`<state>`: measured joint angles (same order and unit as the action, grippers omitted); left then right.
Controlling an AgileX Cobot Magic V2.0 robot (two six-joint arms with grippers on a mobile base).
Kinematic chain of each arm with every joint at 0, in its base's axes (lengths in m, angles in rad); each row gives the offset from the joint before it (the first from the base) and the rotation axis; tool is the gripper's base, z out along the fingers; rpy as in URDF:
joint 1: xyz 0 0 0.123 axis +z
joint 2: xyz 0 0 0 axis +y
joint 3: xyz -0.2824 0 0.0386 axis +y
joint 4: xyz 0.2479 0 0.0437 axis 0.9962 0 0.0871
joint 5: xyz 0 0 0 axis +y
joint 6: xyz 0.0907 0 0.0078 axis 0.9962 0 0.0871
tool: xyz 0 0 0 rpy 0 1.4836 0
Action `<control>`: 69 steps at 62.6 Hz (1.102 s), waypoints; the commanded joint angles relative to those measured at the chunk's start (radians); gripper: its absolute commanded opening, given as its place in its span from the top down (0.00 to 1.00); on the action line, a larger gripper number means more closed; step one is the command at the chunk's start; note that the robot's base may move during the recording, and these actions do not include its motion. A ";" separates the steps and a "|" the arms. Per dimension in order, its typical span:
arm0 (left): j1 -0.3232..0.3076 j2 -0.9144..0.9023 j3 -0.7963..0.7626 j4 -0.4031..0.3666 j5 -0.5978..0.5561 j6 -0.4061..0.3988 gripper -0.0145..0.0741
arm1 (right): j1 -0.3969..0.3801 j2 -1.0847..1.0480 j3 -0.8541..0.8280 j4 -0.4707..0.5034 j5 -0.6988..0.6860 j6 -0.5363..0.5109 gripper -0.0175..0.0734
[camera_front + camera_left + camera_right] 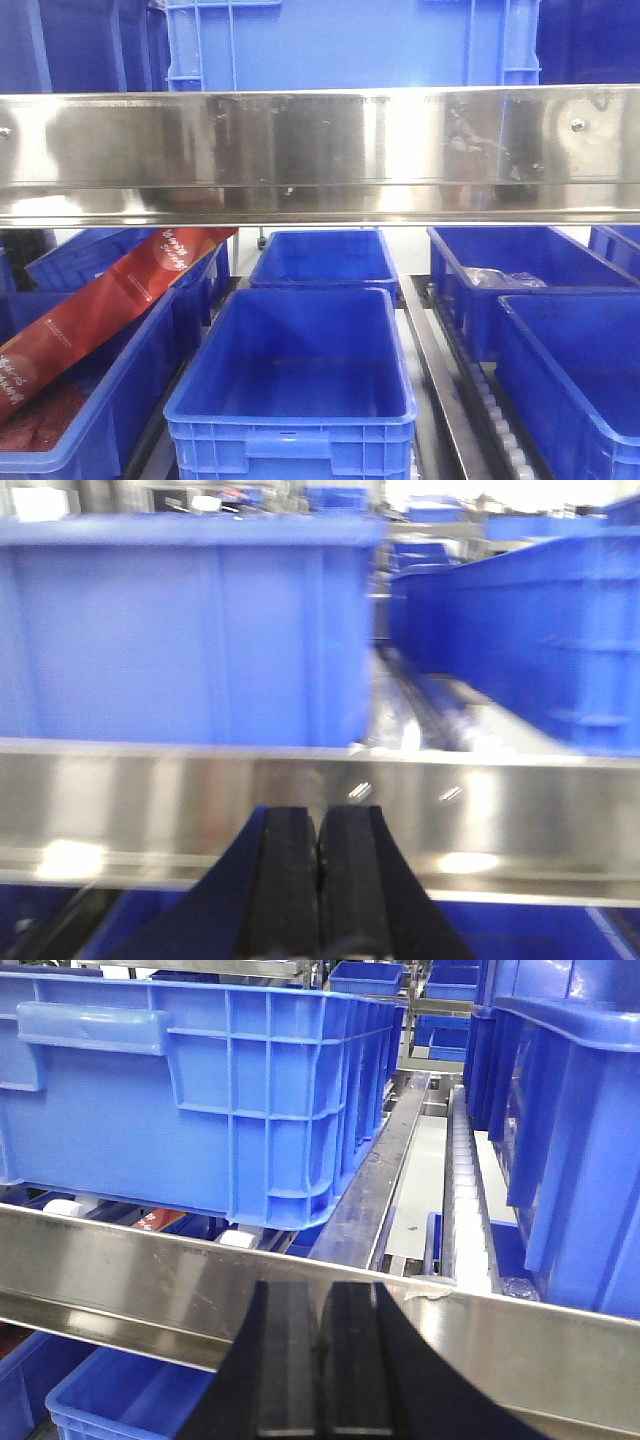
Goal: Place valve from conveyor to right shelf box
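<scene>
Note the left gripper [318,880]: its black fingers press together with nothing between them, in front of the polished steel shelf rail [150,810]. The right gripper [320,1380] is likewise closed and empty, at the same kind of rail.

In the front view, an empty blue plastic crate [292,390] sits centred on the lower shelf. To its left, a red printed carton [110,300] leans across another blue bin [150,350]; its white and gold lettering is too small to read.

Neither the valve nor the conveyor appears in any view.
</scene>
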<state>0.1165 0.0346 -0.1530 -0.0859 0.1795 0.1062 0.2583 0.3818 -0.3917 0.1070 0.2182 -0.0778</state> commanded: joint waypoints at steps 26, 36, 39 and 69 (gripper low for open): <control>-0.045 -0.035 0.153 0.010 -0.105 -0.013 0.96 | -0.007 -0.008 0.003 -0.006 -0.025 -0.001 0.98; -0.043 -0.035 0.153 0.010 -0.146 -0.013 0.96 | -0.007 -0.008 0.003 -0.006 -0.025 -0.001 0.98; -0.041 -0.035 0.153 0.010 -0.149 -0.013 0.96 | -0.007 -0.008 0.003 -0.006 -0.025 -0.001 0.98; -0.041 -0.035 0.153 0.010 -0.149 -0.013 0.96 | -0.007 -0.008 0.003 -0.006 -0.025 -0.001 0.98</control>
<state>0.0789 0.0051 0.0021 -0.0780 0.0515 0.1011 0.2583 0.3775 -0.3887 0.1070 0.2161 -0.0778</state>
